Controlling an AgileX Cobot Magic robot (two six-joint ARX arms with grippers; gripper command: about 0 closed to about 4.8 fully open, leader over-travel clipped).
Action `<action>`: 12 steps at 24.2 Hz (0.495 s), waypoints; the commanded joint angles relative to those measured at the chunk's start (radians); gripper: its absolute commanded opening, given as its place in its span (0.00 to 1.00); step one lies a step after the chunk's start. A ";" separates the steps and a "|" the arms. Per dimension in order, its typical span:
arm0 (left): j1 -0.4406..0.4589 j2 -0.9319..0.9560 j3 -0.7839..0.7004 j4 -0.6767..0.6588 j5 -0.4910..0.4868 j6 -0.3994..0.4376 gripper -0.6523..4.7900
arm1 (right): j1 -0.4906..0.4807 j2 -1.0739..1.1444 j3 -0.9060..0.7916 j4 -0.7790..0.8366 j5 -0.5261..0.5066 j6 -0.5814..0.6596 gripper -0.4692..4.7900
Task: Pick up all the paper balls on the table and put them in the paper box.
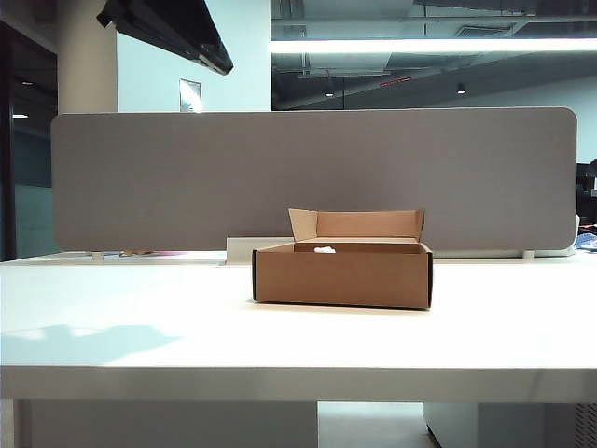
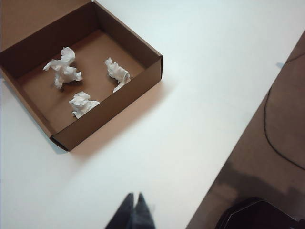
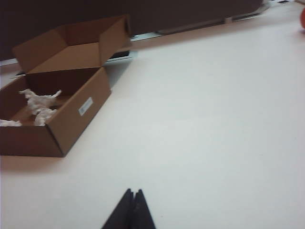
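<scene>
Exterior view: paper box (image 1: pixel 342 274) sits on the white table (image 1: pixel 140 322), just in front of the grey divider panel (image 1: pixel 187 177). Box lid flap stands upright at its back. One bit of white paper (image 1: pixel 325 249) shows over the box's front wall. A low white tray-like object (image 1: pixel 244 248) lies behind the box, against the panel foot. A dark arm part (image 1: pixel 173 28) hangs high above and left of the box; the left gripper's tip shows here. A soft shadow (image 1: pixel 89 338) falls on the table well left of the box.

Left wrist view: three paper balls lie on the box floor (image 2: pixel 95 62), apart from one another: the largest (image 2: pixel 63 67) toward the box's far inner wall, a second (image 2: pixel 117 73) beside the near corner wall, a third (image 2: pixel 83 104) close against the long front wall. Left gripper (image 2: pixel 134 211) hovers over bare table, well apart from the box, fingers pressed together, holding nothing. Beyond the table edge, brown floor with a thin dark cable (image 2: pixel 276 138) and a dark rounded object (image 2: pixel 257 217).

Right wrist view: right gripper (image 3: pixel 132 209) over bare table, well apart from the box, fingers pressed together, empty. Box carries a small white label (image 3: pixel 86 106) on its side wall. Paper wads (image 3: pixel 40 102) visible inside. Nothing stands between either gripper and the box.
</scene>
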 commanded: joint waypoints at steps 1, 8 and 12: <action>-0.001 -0.004 0.000 0.009 0.005 -0.006 0.11 | -0.032 -0.002 -0.004 0.009 0.001 -0.003 0.08; -0.001 -0.004 0.000 0.002 0.005 -0.005 0.11 | -0.036 -0.002 -0.004 0.007 0.001 -0.003 0.08; -0.001 -0.004 0.000 0.002 0.006 -0.005 0.11 | -0.036 -0.002 -0.004 0.008 0.001 -0.003 0.08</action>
